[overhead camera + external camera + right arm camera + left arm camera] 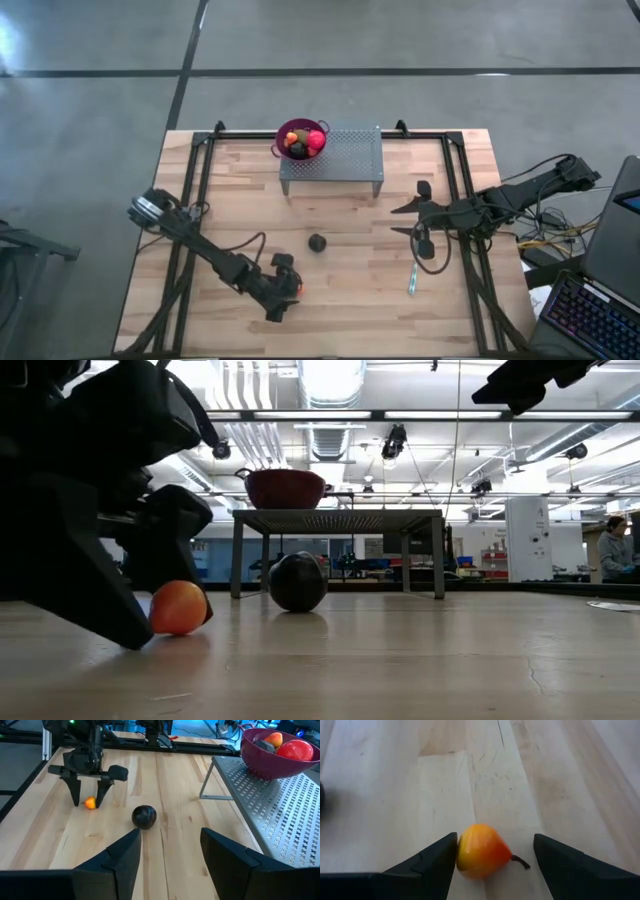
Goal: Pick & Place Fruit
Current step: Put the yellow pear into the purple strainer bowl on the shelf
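A wooden table [350,300] is seen from above, with two dark robot arms.

At the left, near the front edge, the left gripper [287,290] points down at the tabletop, its claw spread apart and released. Between its two fingers [437,862] lies one small orange fruit [481,851], shaped like a tiny pear. It rests on its side, long axis flat on the wood, with a thin dark stem [520,862] pointing toward one finger. Its rounded end sits just beside the other finger, possibly touching; the stem end stands clear of its finger. The fruit sits on the table, not lifted.

Toward the middle of the table, one dark round ball [318,243] lies alone on the wood, apart from both grippers. Being round, it shows no clear direction.

At the back, a grey perforated metal stand [340,155] carries one purple bowl [281,135] on its left end. Inside the bowl are one red ball [295,749], one small orange piece [272,739], one dark piece [297,150], one brownish-green piece and another reddish piece; any others are hidden.

At the right, the right gripper [418,210] hovers above the table, its claw spread apart and empty. One slim teal stick [412,281] lies on the wood in front of it, its long axis running roughly front to back.
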